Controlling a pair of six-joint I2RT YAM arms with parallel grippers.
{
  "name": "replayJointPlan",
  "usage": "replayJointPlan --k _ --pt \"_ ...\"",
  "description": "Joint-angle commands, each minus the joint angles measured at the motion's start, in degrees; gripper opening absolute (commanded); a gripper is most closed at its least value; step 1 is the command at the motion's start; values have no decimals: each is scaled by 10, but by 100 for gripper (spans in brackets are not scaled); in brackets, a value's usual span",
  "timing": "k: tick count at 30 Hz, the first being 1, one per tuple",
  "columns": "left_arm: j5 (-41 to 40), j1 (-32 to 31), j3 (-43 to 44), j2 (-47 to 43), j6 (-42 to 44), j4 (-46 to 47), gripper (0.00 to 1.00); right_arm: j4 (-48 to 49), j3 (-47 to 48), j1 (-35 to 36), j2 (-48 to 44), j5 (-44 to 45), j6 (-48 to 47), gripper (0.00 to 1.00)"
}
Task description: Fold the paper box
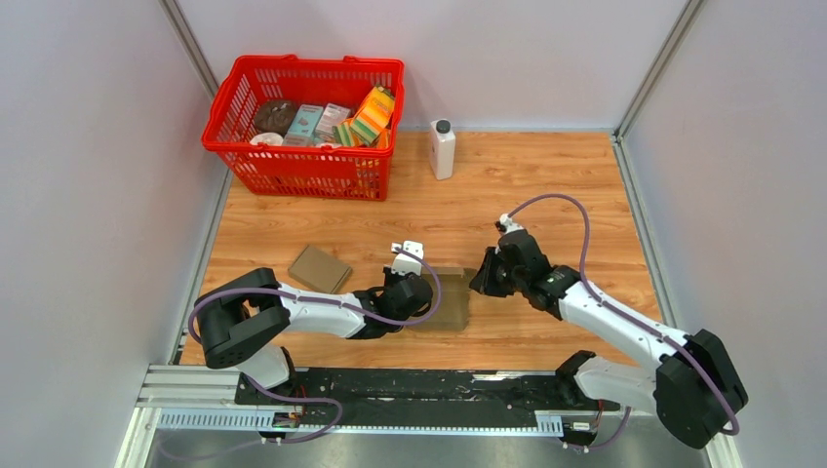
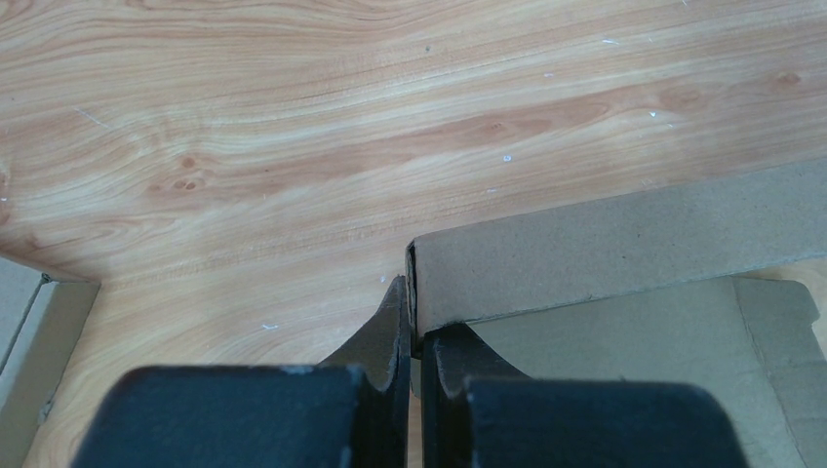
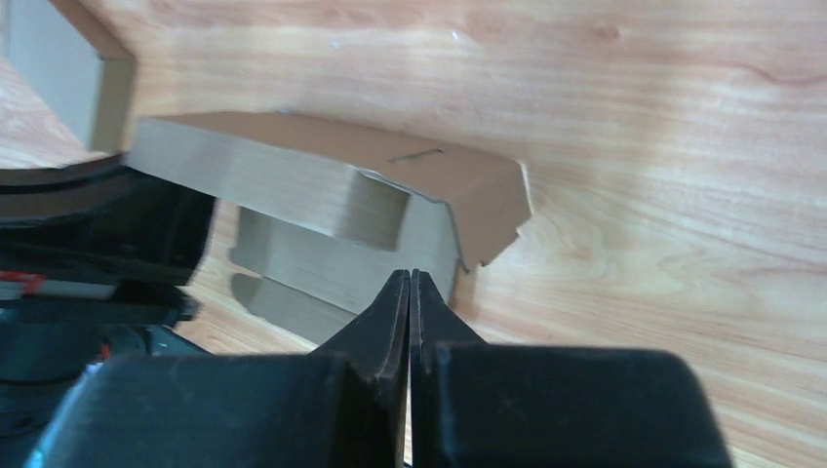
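Note:
The brown paper box [image 1: 451, 308] lies on the wooden table between the two arms, partly formed, with one flap raised. My left gripper [image 1: 419, 292] is at its left end, shut on a thin upright cardboard wall of the box [image 2: 605, 244]; both fingers pinch that edge at the left gripper [image 2: 414, 322]. My right gripper [image 1: 481, 284] is just to the right of the box. In the right wrist view the right gripper [image 3: 410, 281] is shut with nothing between its fingers, its tips right in front of the box's side wall [image 3: 322, 166]. Contact there is unclear.
A second flat brown cardboard piece [image 1: 320, 268] lies left of the box. A red basket [image 1: 302, 166] full of packages stands at the back left, with a white bottle [image 1: 442, 148] beside it. Grey walls close in the table on three sides.

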Motion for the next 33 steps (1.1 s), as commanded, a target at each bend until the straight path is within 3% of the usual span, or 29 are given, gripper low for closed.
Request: replayJointPlan --k 1,8,21,25,33 --pt "33 1 4 1 -10 -49 0 42 -10 14 35 13 -42 0" --pt "38 0 7 3 -12 -59 0 19 21 24 112 121 -86 0" --pt "45 0 1 4 -23 -62 0 108 -3 43 160 166 -95 0" --pt "47 0 4 -2 -19 -61 0 112 9 43 187 138 -94 0" --pt "51 -1 4 -10 -18 -66 0 208 0 44 166 11 -34 0"
